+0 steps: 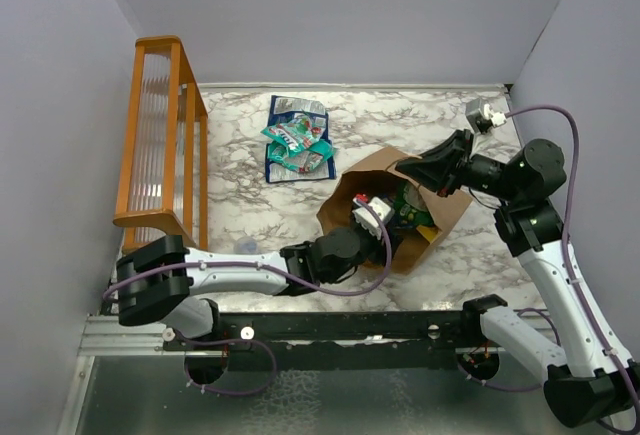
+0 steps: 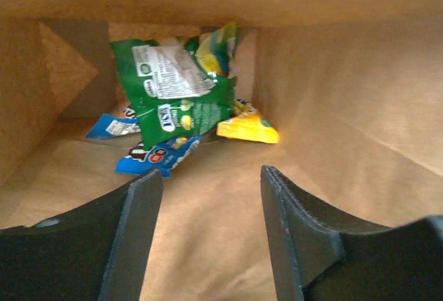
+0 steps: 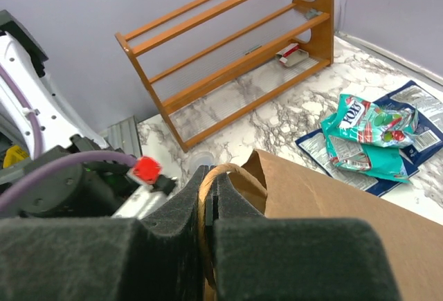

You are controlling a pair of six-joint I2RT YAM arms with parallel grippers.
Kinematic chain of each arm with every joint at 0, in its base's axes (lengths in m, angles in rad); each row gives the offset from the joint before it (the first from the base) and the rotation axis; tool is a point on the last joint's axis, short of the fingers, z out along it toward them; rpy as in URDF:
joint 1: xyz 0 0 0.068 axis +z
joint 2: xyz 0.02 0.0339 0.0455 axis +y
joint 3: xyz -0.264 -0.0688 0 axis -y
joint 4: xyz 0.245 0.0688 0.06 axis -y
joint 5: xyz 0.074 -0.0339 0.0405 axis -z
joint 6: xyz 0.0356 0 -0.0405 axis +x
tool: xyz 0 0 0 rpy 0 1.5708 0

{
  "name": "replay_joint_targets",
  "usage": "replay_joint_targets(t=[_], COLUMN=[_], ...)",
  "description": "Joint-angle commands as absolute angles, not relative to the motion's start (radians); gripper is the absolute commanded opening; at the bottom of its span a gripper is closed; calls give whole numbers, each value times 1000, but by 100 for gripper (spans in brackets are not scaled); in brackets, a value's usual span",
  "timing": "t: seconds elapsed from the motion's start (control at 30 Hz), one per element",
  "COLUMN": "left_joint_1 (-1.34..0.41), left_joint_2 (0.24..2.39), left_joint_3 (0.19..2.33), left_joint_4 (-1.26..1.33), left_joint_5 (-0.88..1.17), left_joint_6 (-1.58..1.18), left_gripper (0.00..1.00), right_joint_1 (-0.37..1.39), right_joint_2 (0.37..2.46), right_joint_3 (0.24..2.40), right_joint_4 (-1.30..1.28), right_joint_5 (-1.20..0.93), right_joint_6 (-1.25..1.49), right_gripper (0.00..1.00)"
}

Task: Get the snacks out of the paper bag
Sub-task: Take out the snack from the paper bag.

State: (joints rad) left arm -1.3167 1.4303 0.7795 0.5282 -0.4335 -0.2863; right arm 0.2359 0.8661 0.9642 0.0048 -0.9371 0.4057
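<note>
The brown paper bag (image 1: pixel 362 171) lies on its side, mouth toward the left arm. My left gripper (image 2: pixel 211 183) is open and empty inside the bag (image 2: pixel 346 107), short of the snacks at its far end: a green packet (image 2: pixel 183 97), a yellow one (image 2: pixel 249 129) and a blue one (image 2: pixel 156 157). In the top view it reaches into the mouth (image 1: pixel 385 217). My right gripper (image 3: pixel 211 180) is shut on the bag's twisted handle (image 3: pixel 232 171) and holds the mouth up (image 1: pixel 408 166). A dark blue packet (image 1: pixel 292 113) and teal-green packets (image 1: pixel 300 145) lie on the table.
An orange wooden rack (image 1: pixel 160 135) stands along the left wall. A small clear round cap (image 1: pixel 243 246) lies near the left arm. A small grey and white part (image 1: pixel 482 113) sits on my right arm's wrist. The table is white marble (image 1: pixel 400 120).
</note>
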Motion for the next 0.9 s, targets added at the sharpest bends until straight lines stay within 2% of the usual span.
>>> replay_joint_targets(t=[0.0,0.13,0.5,0.7,0.77,0.87], left_joint_1=[-1246,-1197,-1179,-1140,-1132,-1129], left_joint_2=[1481,1543,1772,1855,1870,1884], left_joint_3=[778,707,781,900,957,989], left_joint_4=[645,850,1012,909,803,757], left_joint_5=[-389,-338,-342,-331,-333,-388], left_joint_6=[-323,-319,-236,-252,-265,-269], left_gripper=[57,50,51,56,57,57], right_joint_1=[236,236,236,236,236,236], right_joint_2=[850,850,850,852,852,850], right_joint_3=[1007,1015,1021,1020,1020,1020], right_joint_4=[10,19,9,3,3,-4], right_joint_5=[-928,-928,-932,-934,-937,-937], right_joint_6=[392,399,400,398,398,395], right_gripper=[1,1,1,1,1,1])
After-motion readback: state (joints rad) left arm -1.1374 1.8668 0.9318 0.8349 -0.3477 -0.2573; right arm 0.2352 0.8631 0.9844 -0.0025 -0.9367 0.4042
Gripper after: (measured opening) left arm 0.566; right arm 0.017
